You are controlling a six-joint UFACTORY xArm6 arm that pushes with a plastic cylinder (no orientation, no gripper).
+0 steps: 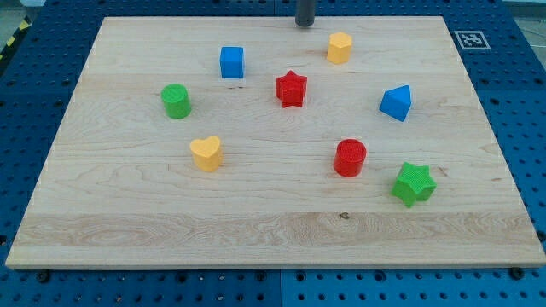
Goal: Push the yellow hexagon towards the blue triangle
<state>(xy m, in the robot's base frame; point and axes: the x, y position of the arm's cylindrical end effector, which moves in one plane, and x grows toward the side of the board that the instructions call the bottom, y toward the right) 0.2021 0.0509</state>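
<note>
Yellow hexagon (339, 48): just right of and below your tip (304, 25); blue triangle (396, 103) lies further lower-right. Pincer: none fitted, no state to give.

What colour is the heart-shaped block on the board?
Yellow. The heart block shows clearly in the camera view, at the left of the wooden board.

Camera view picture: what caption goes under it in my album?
My tip waits up-left of the yellow hexagon; blue triangle sits lower right.
</note>
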